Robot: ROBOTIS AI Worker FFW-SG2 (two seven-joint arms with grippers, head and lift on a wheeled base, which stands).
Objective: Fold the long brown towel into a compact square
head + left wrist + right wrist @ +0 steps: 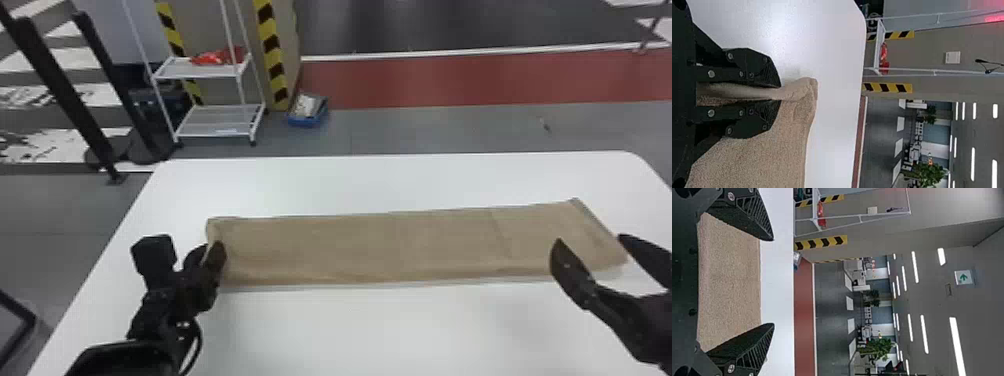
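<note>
Since the left gripper (780,93) pinches the towel (380,247) in its jaws, raise the right gripper (591,240), jaws apart, and fold low.

I see both of my arms in black. The left arm (150,310) has a rounded shell (125,357), a thin looping black cable (199,342) and a chunky block (154,255) beside the left gripper (206,247), whose angular fingers (760,64) carry round, silvery screws (711,73). My right gripper (590,240) has tapered fingers (748,348) with slanting ribs and a silvery screw (731,368) towards each base.
</note>
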